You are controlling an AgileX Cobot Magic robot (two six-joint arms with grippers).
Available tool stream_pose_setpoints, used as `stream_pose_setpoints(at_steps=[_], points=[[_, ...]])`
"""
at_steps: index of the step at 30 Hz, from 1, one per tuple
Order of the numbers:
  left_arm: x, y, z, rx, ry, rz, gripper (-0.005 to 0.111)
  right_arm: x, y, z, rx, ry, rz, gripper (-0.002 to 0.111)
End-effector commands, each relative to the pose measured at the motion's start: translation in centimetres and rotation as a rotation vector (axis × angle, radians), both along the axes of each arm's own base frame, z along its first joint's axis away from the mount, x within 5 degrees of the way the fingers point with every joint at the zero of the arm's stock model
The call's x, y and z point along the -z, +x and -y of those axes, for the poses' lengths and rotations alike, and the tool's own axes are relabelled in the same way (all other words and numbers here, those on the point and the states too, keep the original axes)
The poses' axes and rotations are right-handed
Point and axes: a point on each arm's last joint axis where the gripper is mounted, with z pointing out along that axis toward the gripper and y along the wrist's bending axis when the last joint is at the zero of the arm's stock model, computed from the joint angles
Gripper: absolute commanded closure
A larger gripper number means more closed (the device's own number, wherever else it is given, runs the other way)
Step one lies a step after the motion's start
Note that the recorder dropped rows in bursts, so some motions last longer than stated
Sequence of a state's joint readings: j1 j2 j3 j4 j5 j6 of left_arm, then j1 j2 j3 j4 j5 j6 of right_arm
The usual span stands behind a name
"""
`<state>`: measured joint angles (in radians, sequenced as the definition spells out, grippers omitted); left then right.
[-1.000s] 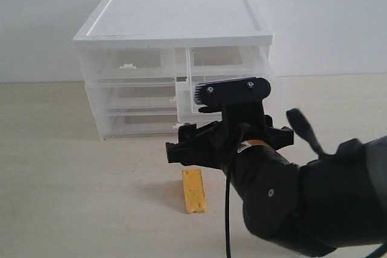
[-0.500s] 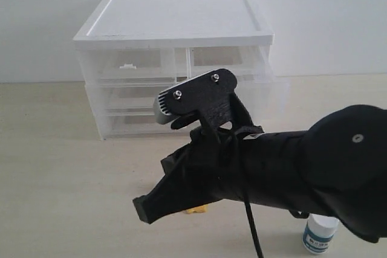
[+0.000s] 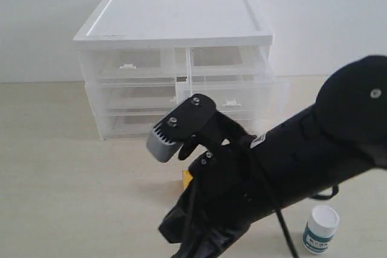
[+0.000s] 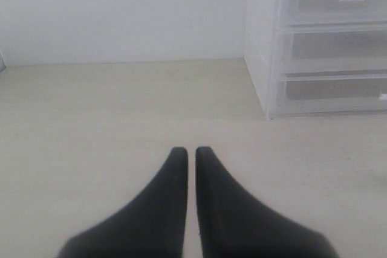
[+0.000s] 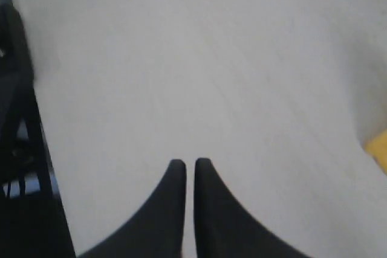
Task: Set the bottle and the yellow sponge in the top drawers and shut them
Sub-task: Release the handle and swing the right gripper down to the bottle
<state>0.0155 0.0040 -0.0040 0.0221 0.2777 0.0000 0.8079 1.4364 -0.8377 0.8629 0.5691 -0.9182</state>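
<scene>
1. Table (image 3: 54, 167): pale, matte; everything stood on it. Both task items lay out on the open surface in front of the unit, so neither was stowed yet.
2. Right arm (image 3: 314, 149): bulky black, reaching from the right across the lower foreground and angled down toward the table. It hid most of the ground in front of the drawers.
3. Drawer unit (image 3: 175, 19): white top, translucent body, set back against the wall.
4. Right top drawer (image 3: 242, 92): pulled well forward of the unit's face, presumably open to receive an item. No item showed inside it.
5. Left top drawer (image 3: 130, 64): flush with the unit's face, white clip handle showing. It would need opening if the second item was to go there.
6. Right gripper (image 5: 188, 164): fingers pressed together with nothing between them, over bare table.
7. Left gripper (image 4: 188, 151): fingers likewise pressed together and empty, well above the table off to the unit's side, apparently parked clear.
8. Bottle (image 3: 320, 229): upright, white cap up, near the front edge, below the right arm and apart from it.
9. Yellow sponge (image 5: 378, 149): only a corner visible, off to one side of the closed right fingers, not gripped; mostly hidden behind the arm in the exterior view.
</scene>
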Motion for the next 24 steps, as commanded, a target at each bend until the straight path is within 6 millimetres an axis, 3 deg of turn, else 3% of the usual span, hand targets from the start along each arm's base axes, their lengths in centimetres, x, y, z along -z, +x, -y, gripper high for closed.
stream_pose_setpoints(at_steps=[1,10,12,17,18,24], points=[[0.0,0.0,0.0,-0.003,-0.006,0.007,0.102,-0.9,1.4,2.9,0.018,-0.263,-0.073,0.107],[0.0,0.0,0.0,-0.003,-0.006,0.007,0.102,-2.5,2.9,6.8,0.249,-0.711,-0.069,0.104],[0.0,0.0,0.0,-0.003,-0.006,0.007,0.102,-2.4,3.1,7.5,0.268,-0.749,-0.079,0.093],[0.0,0.0,0.0,-0.003,-0.006,0.007,0.102,-3.0,3.9,9.0,0.343,-0.701,-0.103,0.032],[0.0,0.0,0.0,-0.003,-0.006,0.007,0.102,-3.2,4.1,9.4,0.371,-0.688,-0.101,0.029],[0.0,0.0,0.0,-0.003,-0.006,0.007,0.102,-3.2,5.8,10.9,0.499,-0.592,-0.110,0.038]])
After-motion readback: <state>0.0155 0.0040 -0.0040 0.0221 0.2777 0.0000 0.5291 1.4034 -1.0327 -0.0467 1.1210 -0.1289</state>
